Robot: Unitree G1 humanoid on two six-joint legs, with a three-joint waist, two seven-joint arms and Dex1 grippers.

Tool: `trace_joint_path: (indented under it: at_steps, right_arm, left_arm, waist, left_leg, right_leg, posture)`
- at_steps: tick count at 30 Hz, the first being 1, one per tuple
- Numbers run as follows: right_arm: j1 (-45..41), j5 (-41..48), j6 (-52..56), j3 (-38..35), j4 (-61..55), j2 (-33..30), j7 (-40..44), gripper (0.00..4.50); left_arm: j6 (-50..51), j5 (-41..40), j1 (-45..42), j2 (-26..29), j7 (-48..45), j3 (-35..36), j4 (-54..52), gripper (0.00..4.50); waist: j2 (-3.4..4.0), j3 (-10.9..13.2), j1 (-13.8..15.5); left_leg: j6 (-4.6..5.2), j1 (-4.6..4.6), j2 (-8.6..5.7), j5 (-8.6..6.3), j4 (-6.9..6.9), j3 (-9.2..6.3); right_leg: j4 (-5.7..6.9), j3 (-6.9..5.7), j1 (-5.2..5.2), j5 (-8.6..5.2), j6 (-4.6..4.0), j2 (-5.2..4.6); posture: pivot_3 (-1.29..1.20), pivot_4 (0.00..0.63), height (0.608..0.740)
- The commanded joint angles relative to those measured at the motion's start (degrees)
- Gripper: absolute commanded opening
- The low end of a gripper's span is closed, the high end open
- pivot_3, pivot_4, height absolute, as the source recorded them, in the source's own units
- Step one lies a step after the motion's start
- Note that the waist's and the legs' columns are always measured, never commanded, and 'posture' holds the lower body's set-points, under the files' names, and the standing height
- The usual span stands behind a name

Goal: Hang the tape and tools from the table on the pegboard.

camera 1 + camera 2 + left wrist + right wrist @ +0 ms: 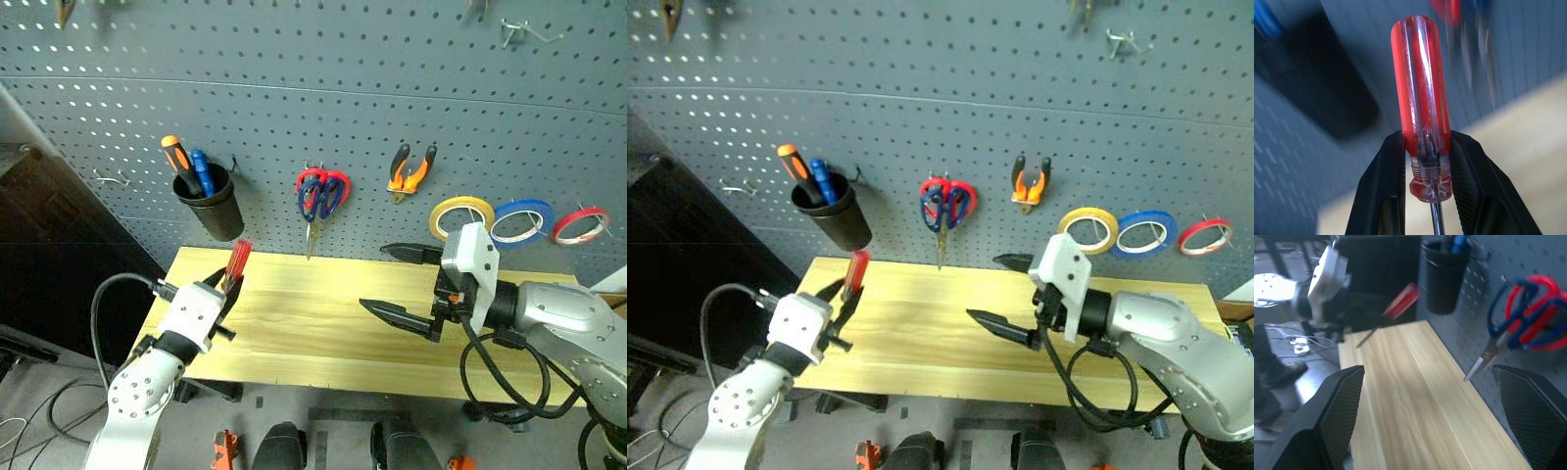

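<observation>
My left gripper [227, 284] is shut on the red-handled screwdriver [1420, 98], low on the handle, and holds it above the left end of the wooden table [313, 313] with the handle up and the shaft down. The open right gripper [372, 279] hovers over the table's right half with nothing between its fingers. On the dark pegboard [343, 88] hang the blue-handled scissors [315, 201], the small orange-and-black pliers [411, 168] and the yellow tape [461, 215].
A black cup [211, 201] holding an orange and a blue screwdriver hangs on the pegboard just above the left gripper. Red-handled scissors [331, 184] share the blue scissors' hook. Blue tape [522, 220] and red tape [581, 225] hang right of the yellow roll.
</observation>
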Motion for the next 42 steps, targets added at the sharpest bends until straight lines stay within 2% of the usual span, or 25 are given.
trace_joint_path:
  at_steps: [1,6,10,16,21,25,27,35,37,42]
  right_arm:
    - [-1.79,1.1,-2.22,-2.8,1.09,-1.09,2.69,4.5]
    - [-3.65,0.21,-3.06,-2.87,3.63,-1.86,4.79,4.5]
    - [-5.08,0.07,-2.95,-2.85,4.43,-2.13,5.37,4.5]
    - [-6.67,-0.55,-2.89,-2.32,4.97,-1.58,4.5,4.5]
    - [-7.27,-0.97,-2.81,-1.96,4.91,-1.44,4.02,4.5]
    - [-7.17,-0.85,-2.41,-2.25,4.11,-1.71,3.45,4.5]
    - [-6.84,-0.79,-2.35,-2.65,3.91,-2.05,3.46,4.5]
    - [-6.5,-1.25,-2.95,-3.69,4.2,-1.94,2.64,4.5]
    - [-6.15,-1.65,-3.12,-4.54,4.47,-1.44,1.39,4.5]
    - [-1.7,-4.49,-4.91,-6.93,5.05,0.7,-2.75,4.5]
  left_arm:
    - [1.25,-1.4,-9.94,-0.45,3.77,4.26,-2.19,0.92]
    - [6.04,-3.55,-23.68,-1.99,7.09,5.67,-0.32,0.92]
    - [10.42,-5.4,-29.71,-4.07,9.25,6.12,0.71,0.92]
    - [8.32,-4.23,-38.92,-5.11,13.0,7.61,13.58,0.92]
    - [4.43,-3.28,-41.36,-5.93,13.83,6.56,20.56,0.92]
    - [3.13,-2.92,-39.11,-6.63,13.52,5.99,22.82,0.92]
    - [2.58,-3.03,-37.39,-6.94,13.4,5.93,22.31,1.67]
    - [3.31,-1.79,-36.46,-7.25,14.5,4.9,18.99,4.02]
    - [5.55,-2.81,-36.59,-7.3,12.6,3.42,16.25,4.02]
    - [20.45,-6.3,-32.01,-8.3,8.5,-1.67,9.76,4.02]
  waist:
    - [-0.19,-0.56,0.28]
    - [-0.34,-1.96,0.28]
    - [-0.43,-2.41,0.15]
    - [-0.45,-2.6,0.14]
    - [-0.52,-2.72,-0.12]
    - [-0.53,-2.73,-0.17]
    - [-0.51,-2.78,-0.22]
    - [-0.54,-3.26,-0.24]
    - [-0.58,-3.44,-0.24]
    - [-0.52,-4.18,-0.18]
  left_leg:
    - [-0.01,0.0,-0.01,0.02,0.02,0.01]
    - [-0.11,0.02,-0.05,0.07,0.02,0.05]
    - [-0.18,0.05,-0.05,0.11,0.01,0.04]
    - [-0.27,0.07,-0.09,0.18,0.04,0.08]
    - [-0.3,0.05,-0.12,0.2,0.04,0.08]
    - [-0.32,0.02,-0.13,0.2,0.04,0.1]
    - [-0.32,0.03,-0.12,0.2,0.04,0.09]
    - [-0.32,0.04,-0.12,0.21,0.07,0.1]
    - [-0.32,0.03,-0.13,0.21,0.07,0.1]
    - [-0.32,0.06,-0.18,0.2,0.07,0.07]
  right_leg:
    - [0.03,-0.02,0.01,0.0,0.0,0.02]
    - [-0.04,0.08,0.04,0.01,0.0,0.05]
    - [-0.02,0.1,0.04,0.01,0.01,0.07]
    - [0.07,0.08,0.05,0.01,0.0,0.09]
    - [0.03,0.1,0.04,0.02,0.01,0.07]
    - [0.01,0.08,0.04,0.02,0.01,0.07]
    - [0.03,0.1,0.03,0.02,0.01,0.07]
    - [0.09,0.1,0.03,0.02,0.0,0.07]
    - [0.08,0.11,0.03,0.02,0.0,0.06]
    - [0.06,0.12,0.1,0.01,0.01,0.03]
  posture:
    - [0.1,0.101,0.74]
    - [0.11,0.084,0.74]
    - [0.11,0.081,0.74]
    - [0.08,0.07,0.74]
    - [0.06,0.068,0.74]
    - [0.06,0.068,0.74]
    - [0.04,0.07,0.74]
    - [0.05,0.069,0.74]
    - [0.05,0.068,0.74]
    - [0.06,0.064,0.74]
